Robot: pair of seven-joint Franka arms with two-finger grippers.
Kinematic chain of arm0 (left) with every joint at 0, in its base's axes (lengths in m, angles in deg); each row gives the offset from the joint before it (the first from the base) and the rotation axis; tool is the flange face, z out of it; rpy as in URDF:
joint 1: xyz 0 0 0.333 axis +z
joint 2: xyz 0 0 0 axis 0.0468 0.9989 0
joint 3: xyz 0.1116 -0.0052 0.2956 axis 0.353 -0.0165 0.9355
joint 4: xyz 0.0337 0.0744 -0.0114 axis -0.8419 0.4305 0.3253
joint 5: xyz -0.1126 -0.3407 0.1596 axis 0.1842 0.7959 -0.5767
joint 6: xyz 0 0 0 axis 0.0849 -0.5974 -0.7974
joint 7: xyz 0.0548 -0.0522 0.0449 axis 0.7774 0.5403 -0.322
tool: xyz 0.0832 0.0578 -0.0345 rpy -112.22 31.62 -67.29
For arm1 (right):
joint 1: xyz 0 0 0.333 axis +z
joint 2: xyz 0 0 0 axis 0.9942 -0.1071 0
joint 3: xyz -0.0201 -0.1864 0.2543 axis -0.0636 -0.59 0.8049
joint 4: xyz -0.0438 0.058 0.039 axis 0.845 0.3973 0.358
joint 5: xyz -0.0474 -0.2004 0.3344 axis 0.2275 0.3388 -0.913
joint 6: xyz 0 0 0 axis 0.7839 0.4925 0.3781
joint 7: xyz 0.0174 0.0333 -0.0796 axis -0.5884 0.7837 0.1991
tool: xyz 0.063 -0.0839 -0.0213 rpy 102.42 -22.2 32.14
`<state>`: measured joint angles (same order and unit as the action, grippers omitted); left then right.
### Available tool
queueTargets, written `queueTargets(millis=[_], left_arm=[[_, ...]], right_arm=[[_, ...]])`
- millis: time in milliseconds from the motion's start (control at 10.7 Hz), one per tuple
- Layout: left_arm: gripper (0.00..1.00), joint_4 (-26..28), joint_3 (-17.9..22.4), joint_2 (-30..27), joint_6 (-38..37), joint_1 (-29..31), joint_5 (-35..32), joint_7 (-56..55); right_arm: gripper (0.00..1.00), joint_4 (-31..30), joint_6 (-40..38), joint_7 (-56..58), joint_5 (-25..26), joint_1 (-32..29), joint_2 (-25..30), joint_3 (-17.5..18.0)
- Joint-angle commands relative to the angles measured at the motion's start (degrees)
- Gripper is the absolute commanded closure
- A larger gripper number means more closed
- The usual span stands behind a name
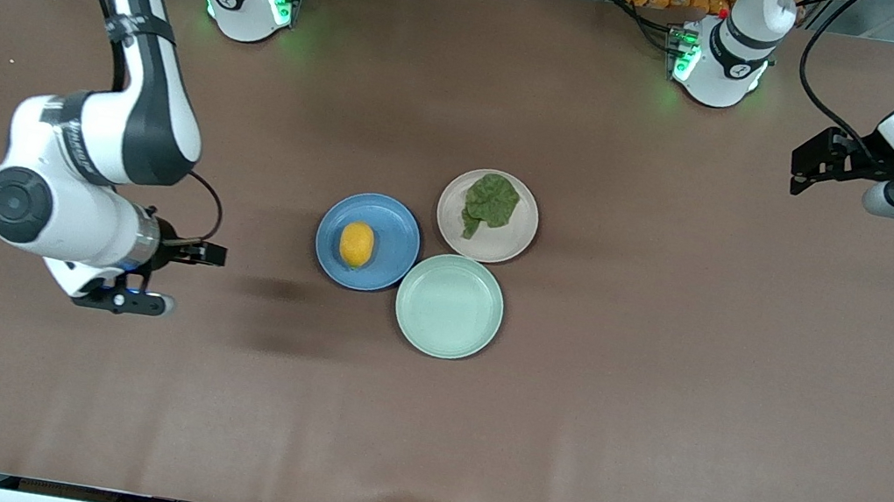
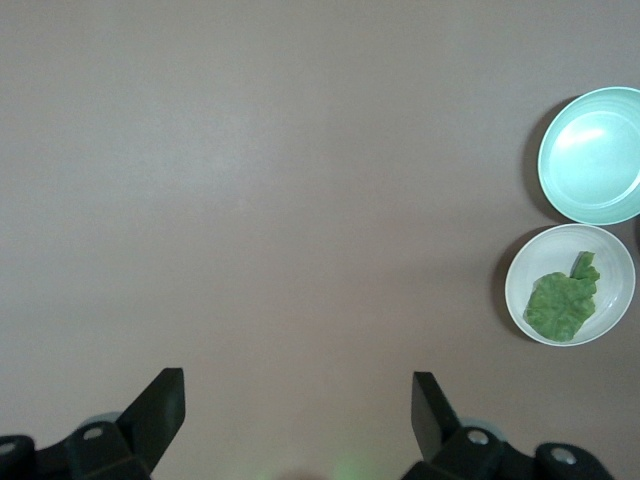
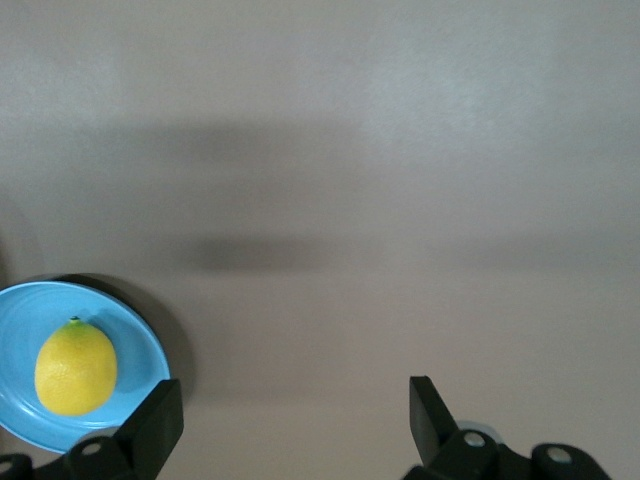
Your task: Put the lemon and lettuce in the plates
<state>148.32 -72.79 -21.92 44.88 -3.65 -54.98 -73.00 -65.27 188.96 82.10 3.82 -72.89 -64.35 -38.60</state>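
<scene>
The yellow lemon (image 1: 357,244) lies in the blue plate (image 1: 397,230). The dark green lettuce (image 1: 491,202) lies in the pale beige-pink plate (image 1: 506,238), which sits just apart from the blue one. My right gripper (image 1: 206,253) hangs open and empty over bare table, toward the right arm's end from the blue plate. In the right wrist view the lemon (image 3: 76,367) and blue plate (image 3: 25,320) show beside my open gripper (image 3: 295,412). My left gripper (image 1: 805,170) is open and empty near the left arm's end. The left wrist view shows it (image 2: 297,408) apart from the lettuce (image 2: 563,302) in its plate (image 2: 535,262).
An empty mint-green plate (image 1: 449,305) sits against the other two, nearer the front camera; it also shows in the left wrist view as the mint-green plate (image 2: 592,155). Brown table (image 1: 654,406) spreads around the plates.
</scene>
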Motion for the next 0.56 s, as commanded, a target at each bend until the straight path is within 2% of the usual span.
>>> queueTargets(millis=[0,282,469], left_arm=[[0.0,-1.0,0.9,-0.3,-1.0,0.2,-0.6,1.3],[0.0,-2.0,1.0,0.6,-1.0,0.2,-0.6,1.5],[0.0,-2.9,1.0,1.3,-1.1,0.3,-0.7,1.4]], right_arm=[[0.0,-0.6,-2.1,1.1,2.4,-2.2,2.8,0.8],[0.0,-0.7,-4.4,7.9,2.6,-5.7,5.5,0.8],[0.0,-0.7,-5.7,8.3,2.7,-7.0,8.3,0.7]])
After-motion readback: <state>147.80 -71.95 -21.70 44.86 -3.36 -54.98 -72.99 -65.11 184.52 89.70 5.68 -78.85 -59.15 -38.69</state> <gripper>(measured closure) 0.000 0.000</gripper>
